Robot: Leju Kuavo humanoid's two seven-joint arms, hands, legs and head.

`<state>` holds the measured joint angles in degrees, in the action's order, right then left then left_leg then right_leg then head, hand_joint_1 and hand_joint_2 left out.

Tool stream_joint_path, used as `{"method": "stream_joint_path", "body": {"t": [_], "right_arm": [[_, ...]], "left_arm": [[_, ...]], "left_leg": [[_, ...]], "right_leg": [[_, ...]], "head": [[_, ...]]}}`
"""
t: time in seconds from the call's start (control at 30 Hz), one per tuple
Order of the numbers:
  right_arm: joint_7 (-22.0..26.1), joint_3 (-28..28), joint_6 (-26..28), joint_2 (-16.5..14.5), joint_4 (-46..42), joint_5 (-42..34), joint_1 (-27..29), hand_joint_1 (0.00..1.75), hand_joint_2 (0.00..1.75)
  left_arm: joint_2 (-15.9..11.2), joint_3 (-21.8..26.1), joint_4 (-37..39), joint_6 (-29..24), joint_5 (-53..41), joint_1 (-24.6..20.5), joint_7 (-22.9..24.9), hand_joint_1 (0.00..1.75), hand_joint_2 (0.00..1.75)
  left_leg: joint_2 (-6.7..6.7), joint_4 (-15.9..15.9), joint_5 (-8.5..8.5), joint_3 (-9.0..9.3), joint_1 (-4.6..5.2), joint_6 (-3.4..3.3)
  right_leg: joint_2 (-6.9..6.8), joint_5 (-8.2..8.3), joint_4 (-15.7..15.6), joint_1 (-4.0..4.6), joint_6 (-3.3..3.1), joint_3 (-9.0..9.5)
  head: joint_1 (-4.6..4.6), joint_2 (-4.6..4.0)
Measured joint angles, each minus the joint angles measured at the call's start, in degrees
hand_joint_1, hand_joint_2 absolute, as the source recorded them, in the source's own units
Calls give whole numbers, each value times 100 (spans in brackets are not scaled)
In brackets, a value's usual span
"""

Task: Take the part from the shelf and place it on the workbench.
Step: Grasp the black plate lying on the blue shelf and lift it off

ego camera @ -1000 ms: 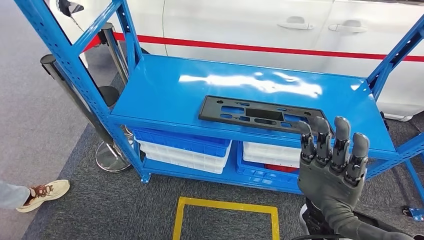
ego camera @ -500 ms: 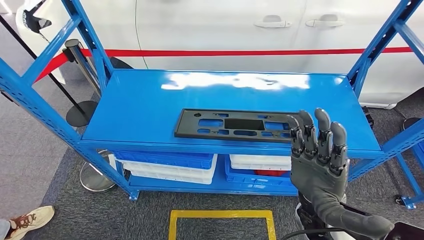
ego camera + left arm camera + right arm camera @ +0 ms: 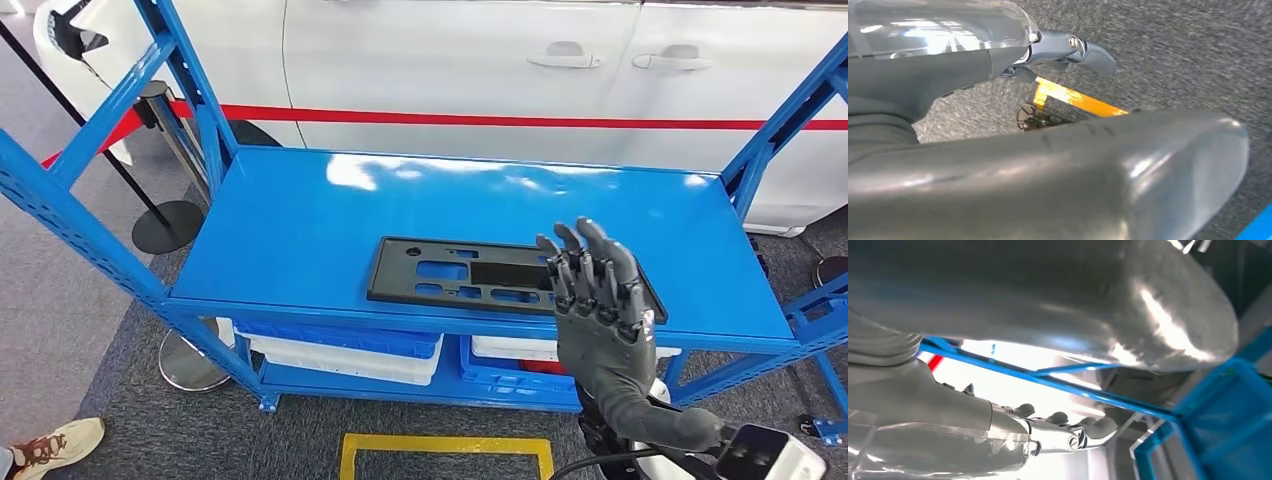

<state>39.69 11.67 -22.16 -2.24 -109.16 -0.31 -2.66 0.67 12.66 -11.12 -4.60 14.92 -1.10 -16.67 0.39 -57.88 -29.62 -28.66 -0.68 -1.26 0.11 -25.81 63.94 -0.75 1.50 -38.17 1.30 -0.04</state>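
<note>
Right hand [image 3: 600, 310] nearer part [image 3: 470, 278]

The shelf [image 3: 300, 215] is bright blue all over, with shiny white patches of light on top. The part [image 3: 455, 280] on it is black. The right hand [image 3: 598, 318] is dark grey. Under the shelf top sit bins [image 3: 345, 345] that are blue and white, with a bit of red between the ones on the right. The car [image 3: 450, 60] behind is white with a red barrier belt in front of it. The floor [image 3: 200, 430] is dark grey and speckled, with a yellow square [image 3: 445, 452] marked on it. A shoe [image 3: 52, 446] is tan with brown laces.
</note>
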Motion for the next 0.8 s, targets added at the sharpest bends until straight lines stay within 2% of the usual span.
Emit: {"method": "stream_joint_path", "body": {"t": [0.03, 0.07, 0.1, 0.2, 0.23, 0.27, 0.33, 0.37, 0.4, 0.43, 0.5, 0.53, 0.57, 0.63, 0.7, 0.73, 0.8], "right_arm": [[-2, 31, 46, 14, 116, 50, -6, 0, 175], [-2, 63, 106, 29, 235, 96, -11, 0, 175], [-3, 102, 169, 45, 362, 142, -23, 0, 175], [0, 227, 281, 69, 689, 251, -70, 0, 175], [0, 273, 322, 73, 802, 302, -103, 0, 175], [0, 326, 395, 80, 934, 390, -142, 0, 175], [-3, 466, 784, 101, 1256, 835, -227, 0, 175], [-5, 552, 1103, 116, 1419, 1200, -261, 0, 175], [-7, 649, 1478, 134, 1577, 1621, -296, 0, 175], [-8, 749, 1814, 153, 1722, 1990, -333, 0, 175], [-57, 958, 2385, 191, 1985, 2613, -403, 0, 175], [-101, 1051, 2604, 210, 2089, 2854, -427, 0, 175], [-152, 1140, 2798, 230, 2182, 3077, -442, 0, 175], [-223, 1281, 3056, 261, 2327, 3369, -455, 0, 175], [-338, 1390, 3337, 291, 2446, 3717, -487, 0, 175], [-437, 1450, 3554, 310, 2523, 4003, -522, 0, 175], [-699, 1613, 4051, 351, 2764, 4695, -605, 0, 175]], "left_arm": [[1, 0, 1, -16, -17, -4, -2, 0, 0], [1, 0, 1, -28, -39, -10, 0, 0, 0], [1, 0, 2, -38, -58, -17, 2, 0, 0], [-4, 0, 2, -55, -100, -27, 18, 0, 0], [-4, 0, 2, -57, -107, -30, 26, 0, 0], [-4, 0, 2, -57, -109, -32, 33, 0, 0], [-1, 4, 2, -59, -96, -30, 49, 0, 0], [0, 8, 2, -60, -87, -26, 54, 0, 0], [1, 12, 2, -61, -79, -20, 56, 0, 0], [1, 16, 2, -61, -76, -14, 57, 0, 0], [1, 25, 2, -58, -78, -7, 55, 0, 0], [1, 31, 2, -55, -83, -9, 52, 0, 0], [3, 36, 2, -51, -92, -13, 48, 0, 0], [7, 46, 2, -45, -111, -14, 38, 0, 0], [30, 52, 2, -34, -128, -10, 33, 0, 0], [40, 54, 2, -28, -140, -10, 29, 0, 0], [50, 56, 2, -10, -168, -14, 22, 0, 0]], "left_leg": [[0, -3, -35, 15, 2, 28], [0, -4, -64, 16, 6, 64], [0, -23, -71, 32, 15, 103], [-1, -142, -172, 67, 11, 203], [-3, -310, -289, -4, 2, 216], [-7, -604, -451, -154, -5, 221], [-9, -1308, -748, -571, -6, 226], [-8, -1530, -789, -736, -6, 229], [-8, -1536, -702, -801, -5, 225], [-8, -1352, -518, -772, -5, 214], [-11, -616, -35, -526, 3, 172], [-16, -325, 79, -431, 16, 149], [-20, -137, 162, -372, 30, 122], [-25, -66, 181, -359, 44, 69], [-11, -15, 267, -332, 13, 6], [0, 16, 292, -322, -4, -23], [11, 43, 313, -320, -11, -52]], "right_leg": [[-10, 99, -247, 21, -36, 56], [-15, 141, -371, 43, -77, 67], [-15, 109, -395, 61, -120, 60], [-3, 152, -490, 42, -229, 175], [-2, 145, -515, 34, -256, 220], [-2, 134, -531, 35, -279, 248], [1, 108, -533, 53, -318, 265], [8, 97, -532, 64, -329, 272], [18, 86, -529, 73, -334, 284], [31, 74, -527, 81, -335, 302], [50, 51, -521, 93, -318, 344], [52, 45, -514, 98, -300, 346], [52, 42, -508, 103, -277, 340], [50, 50, -508, 109, -221, 324], [47, -15, -451, 108, -154, 310], [43, -122, -310, 103, -117, 251], [31, -489, 323, 70, -46, -28]], "head": [[-4, 1], [-7, 1], [-9, 1], [-15, 0], [-13, 0], [-10, 0], [-8, 0], [-6, 0], [-7, 0], [-7, 0], [-9, 0], [-9, 0], [-10, 0], [-11, 0], [-19, 0], [-27, 0], [-44, 0]]}}
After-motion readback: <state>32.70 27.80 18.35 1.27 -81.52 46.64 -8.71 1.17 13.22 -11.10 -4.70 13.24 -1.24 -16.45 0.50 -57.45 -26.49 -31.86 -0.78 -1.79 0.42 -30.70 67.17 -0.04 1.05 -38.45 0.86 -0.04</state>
